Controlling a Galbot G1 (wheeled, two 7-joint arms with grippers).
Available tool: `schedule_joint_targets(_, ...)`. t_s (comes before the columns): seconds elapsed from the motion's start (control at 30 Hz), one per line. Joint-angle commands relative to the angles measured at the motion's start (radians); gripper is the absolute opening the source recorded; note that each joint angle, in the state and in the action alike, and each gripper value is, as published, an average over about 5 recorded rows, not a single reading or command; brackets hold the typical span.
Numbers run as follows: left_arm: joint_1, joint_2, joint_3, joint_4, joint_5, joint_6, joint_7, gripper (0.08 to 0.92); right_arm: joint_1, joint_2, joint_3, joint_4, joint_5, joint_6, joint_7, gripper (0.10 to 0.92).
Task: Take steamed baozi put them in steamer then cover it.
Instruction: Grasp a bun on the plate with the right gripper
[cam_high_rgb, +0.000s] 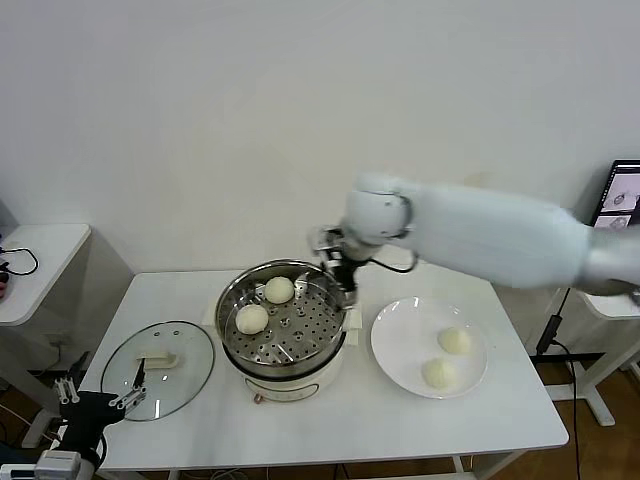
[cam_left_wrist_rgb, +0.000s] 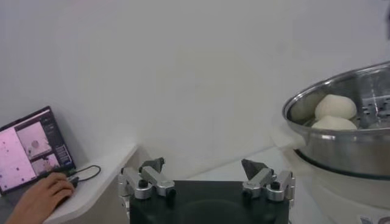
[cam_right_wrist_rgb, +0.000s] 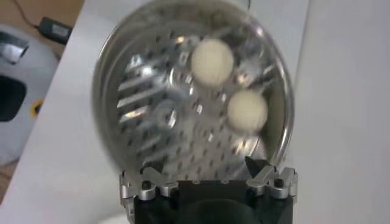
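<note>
Baozi: two (cam_high_rgb: 447, 356) lie on the white plate (cam_high_rgb: 392, 350) to the robot's right of the steamer (cam_high_rgb: 285, 330), near the right gripper (cam_high_rgb: 342, 272), whose jaws hang wide and empty over the steamer's rim, while the left gripper (cam_high_rgb: 98, 398) waits far off, jaws wide, by the glass lid (cam_high_rgb: 160, 368).

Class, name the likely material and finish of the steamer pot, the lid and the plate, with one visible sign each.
Steamer: seemingly polished stainless steel; mirror-like reflections, perforated tray.
Lid: apparently clear glass, metal-looking rim; the table shows through it.
Plate: probably glazed ceramic, possibly plastic; smooth, glossy white.
</note>
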Motion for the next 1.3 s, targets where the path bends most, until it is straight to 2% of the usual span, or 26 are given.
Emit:
schedule_joint_targets(0.03, -0.001, 0.004, 0.004, 0.006, 0.002, 0.001, 0.001, 0.823, -0.076, -0.342, 0.013, 0.115, -0.162, 0.110, -0.076, 0.823)
schedule_joint_targets(0.27, 0.001, 0.001, 0.008, 0.008, 0.008, 0.004, 0.003, 0.823, -0.326, -0.445, 0.160, 0.109, -0.344, 0.154, -0.057, 0.823)
schedule_joint_targets(0.57, 0.018, -0.009, -0.007, 0.001, 0.012, 0.005, 0.003, 0.823, -0.669, -0.439, 0.380, 0.059, -0.452, 0.169, -0.046, 0.823)
schedule_joint_targets(1.3, 0.021, -0.018, -0.019, 0.008, 0.015, 0.004, 0.003, 0.823, -0.726, -0.241, 0.419, -0.103, -0.455, 0.153, 0.012, 0.805)
